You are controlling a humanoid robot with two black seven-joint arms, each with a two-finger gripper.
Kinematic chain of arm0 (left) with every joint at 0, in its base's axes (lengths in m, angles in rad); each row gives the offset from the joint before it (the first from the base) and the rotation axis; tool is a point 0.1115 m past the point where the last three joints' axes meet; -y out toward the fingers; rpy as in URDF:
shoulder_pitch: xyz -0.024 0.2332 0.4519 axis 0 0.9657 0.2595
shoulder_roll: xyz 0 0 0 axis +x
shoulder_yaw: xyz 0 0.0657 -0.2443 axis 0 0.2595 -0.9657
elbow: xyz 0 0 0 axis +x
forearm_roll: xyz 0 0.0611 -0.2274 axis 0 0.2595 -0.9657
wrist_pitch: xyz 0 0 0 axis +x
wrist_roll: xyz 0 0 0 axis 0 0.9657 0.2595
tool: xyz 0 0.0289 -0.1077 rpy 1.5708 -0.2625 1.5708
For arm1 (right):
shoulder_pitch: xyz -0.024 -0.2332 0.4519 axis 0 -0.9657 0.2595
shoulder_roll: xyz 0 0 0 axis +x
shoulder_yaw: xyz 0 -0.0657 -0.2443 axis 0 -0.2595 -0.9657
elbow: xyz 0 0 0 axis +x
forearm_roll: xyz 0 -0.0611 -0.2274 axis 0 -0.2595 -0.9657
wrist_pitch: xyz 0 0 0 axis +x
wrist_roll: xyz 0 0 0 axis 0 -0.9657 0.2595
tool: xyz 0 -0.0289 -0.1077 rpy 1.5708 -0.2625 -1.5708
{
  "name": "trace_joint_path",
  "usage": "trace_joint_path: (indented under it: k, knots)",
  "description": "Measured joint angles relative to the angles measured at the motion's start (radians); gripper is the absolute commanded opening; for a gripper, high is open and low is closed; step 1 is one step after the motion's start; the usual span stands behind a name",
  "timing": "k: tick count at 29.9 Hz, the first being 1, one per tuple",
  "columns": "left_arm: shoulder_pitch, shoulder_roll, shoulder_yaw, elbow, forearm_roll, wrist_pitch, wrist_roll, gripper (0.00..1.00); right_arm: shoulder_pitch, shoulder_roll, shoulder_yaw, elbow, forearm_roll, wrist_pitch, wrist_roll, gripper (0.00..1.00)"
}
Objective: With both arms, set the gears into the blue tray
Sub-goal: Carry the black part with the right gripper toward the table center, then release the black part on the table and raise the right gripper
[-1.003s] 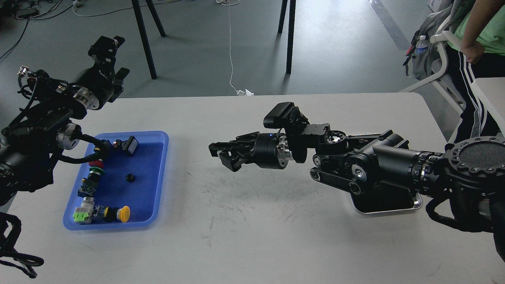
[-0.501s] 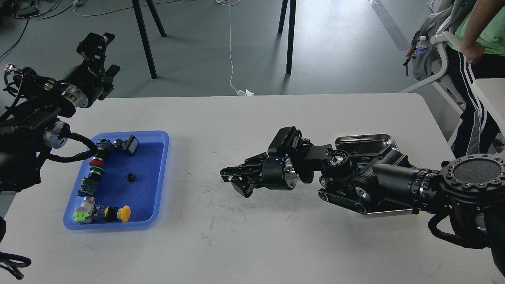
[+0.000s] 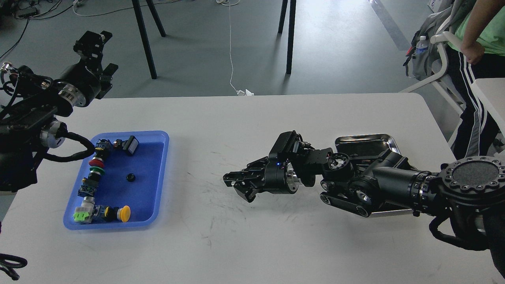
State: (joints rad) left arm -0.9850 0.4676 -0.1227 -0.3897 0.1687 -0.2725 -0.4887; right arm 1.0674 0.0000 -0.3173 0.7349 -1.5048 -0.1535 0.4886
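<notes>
The blue tray (image 3: pixel 163 165) lies on the left of the white table. One small black gear (image 3: pixel 130 177) rests on its floor near the middle, beside a row of colourful push-button switches (image 3: pixel 96 162). My left gripper (image 3: pixel 98 55) is raised beyond the table's far left edge, well above and behind the tray; its fingers look spread with nothing between them. My right gripper (image 3: pixel 238 187) hovers low over the table's centre, pointing left toward the tray, nearly shut. No other gears show.
A shiny metal tray (image 3: pixel 367 139) sits behind my right forearm, mostly hidden by it. More switches (image 3: pixel 102 213) line the blue tray's near edge. A person (image 3: pixel 479 43) and a chair with a backpack stand past the table's right end. Tripod legs (image 3: pixel 144 39) stand beyond the far edge.
My right gripper has drawn back to the right and dropped lower, uncovering the metal tray's far rim. My left arm has shifted only slightly to the left.
</notes>
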Motion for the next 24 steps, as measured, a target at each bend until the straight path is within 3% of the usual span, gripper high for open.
trace_joint_path:
  k: [13, 19, 24]
  knots:
    - [0.016, 0.017, -0.001, 0.007, -0.002, -0.006, 0.0, 0.98, 0.005, 0.0, 0.0, 0.0, 0.007, 0.003, 0.0, 0.37]
    - [0.052, 0.027, -0.081, 0.002, -0.032, -0.024, 0.0, 0.98, 0.009, 0.0, 0.001, 0.0, 0.014, 0.003, 0.0, 0.47]
    - [0.077, 0.009, -0.139, -0.002, -0.035, 0.051, 0.0, 0.98, 0.017, 0.0, 0.014, -0.001, 0.021, 0.004, 0.0, 0.52]
